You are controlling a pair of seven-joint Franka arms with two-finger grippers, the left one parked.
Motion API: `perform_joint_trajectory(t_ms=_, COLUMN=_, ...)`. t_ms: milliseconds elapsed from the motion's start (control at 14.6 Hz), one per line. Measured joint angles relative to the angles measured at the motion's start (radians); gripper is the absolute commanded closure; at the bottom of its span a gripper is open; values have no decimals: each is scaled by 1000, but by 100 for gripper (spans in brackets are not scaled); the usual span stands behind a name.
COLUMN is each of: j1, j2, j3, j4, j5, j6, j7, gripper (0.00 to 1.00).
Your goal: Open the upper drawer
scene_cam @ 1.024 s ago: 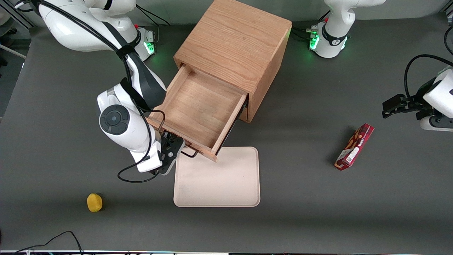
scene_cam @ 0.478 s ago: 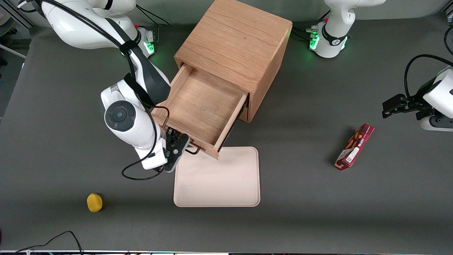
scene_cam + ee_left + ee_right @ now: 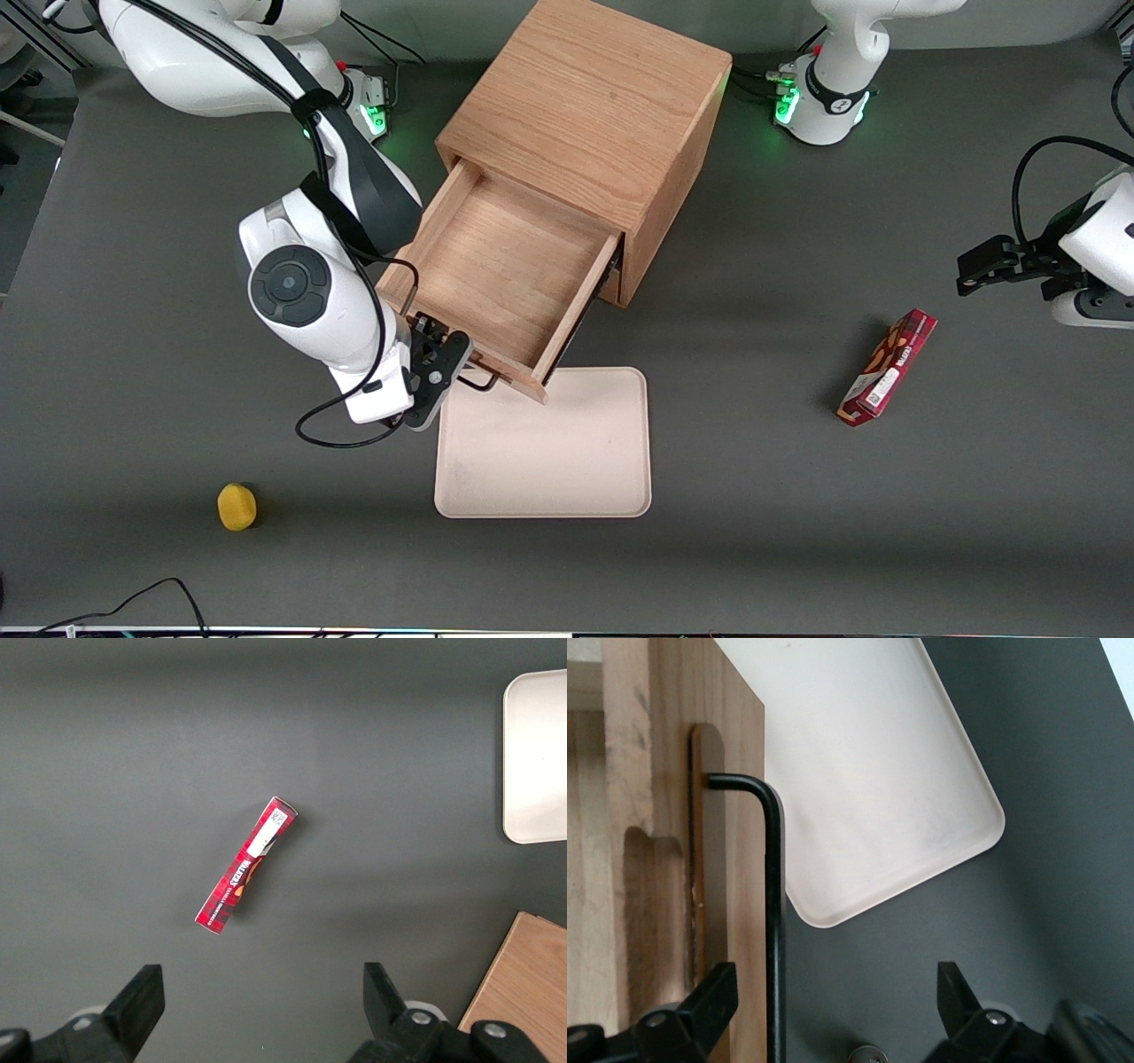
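I'm seeing the gripper (image 3: pixel 833 1014) spread wide around the upper drawer's (image 3: pixel 505 266) handle (image 3: pixel 773 904), not pinching it. If I'm backing away crooked, a finger (image 3: pixel 709 1005) could be snagging the bar and jerking the drawer.

end effector (image 3: pixel 440 359): hides handle's middle | upper drawer (image 3: pixel 496 275): pulled out of cabinet (image 3: pixel 602 133) | lower drawer: hidden

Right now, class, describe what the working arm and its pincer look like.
The working arm has glossy white shells, a dark grey round joint cap, black bands and a loose black cable. Its pincer is black with two fingers, beside the upper drawer handle.
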Motion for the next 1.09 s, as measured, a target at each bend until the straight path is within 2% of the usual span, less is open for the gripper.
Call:
perform_joint_trajectory(t_ms=478, j1=-61, j2=-4, j3=0, j4=103, j5=27, j6=-154, j7=-12, gripper=0)
perform_joint_trajectory(t_ms=820, j1=-135, j2=-114, j3=1, j4=133, j5=46, j6=-257, j7=-15, gripper=0)
perform_joint_trajectory(t_ms=1093, j1=-252, j2=-200, j3=1, j4=132, j5=66, j6=-375, j7=71, gripper=0)
